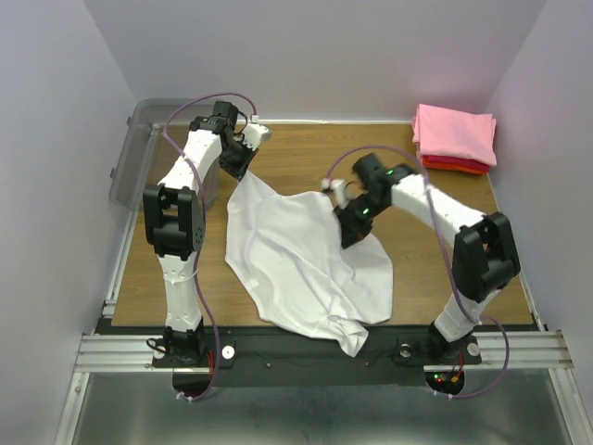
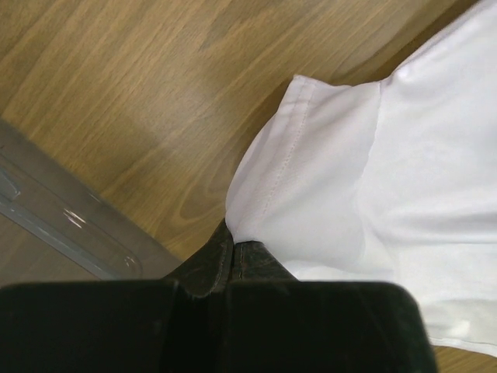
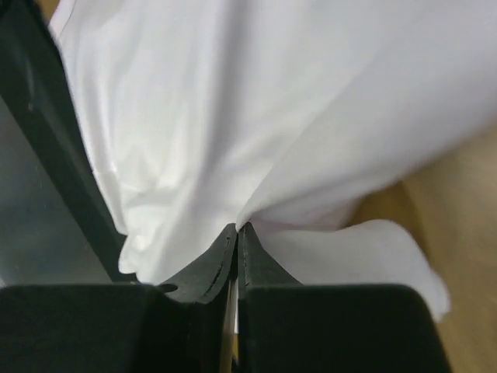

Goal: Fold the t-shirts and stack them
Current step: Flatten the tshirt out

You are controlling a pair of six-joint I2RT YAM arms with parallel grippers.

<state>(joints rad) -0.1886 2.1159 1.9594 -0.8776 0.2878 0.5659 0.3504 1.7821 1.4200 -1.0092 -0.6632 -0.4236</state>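
Note:
The white t-shirt (image 1: 296, 260) lies spread and rumpled across the middle of the table, one end trailing to the near edge. My left gripper (image 1: 239, 167) is shut on its far left corner, the sleeve hem (image 2: 268, 186), and holds it just above the wood. My right gripper (image 1: 350, 232) is shut on a fold of the same shirt (image 3: 256, 140) at its right side, lifting it. The pink t-shirt (image 1: 454, 133) lies folded at the far right on top of the folded red t-shirt (image 1: 456, 166).
A clear grey plastic bin (image 1: 139, 148) stands at the far left, beside the left arm; its rim shows in the left wrist view (image 2: 62, 210). Walls close in on three sides. Bare wood (image 1: 445, 241) lies between the shirt and the stack.

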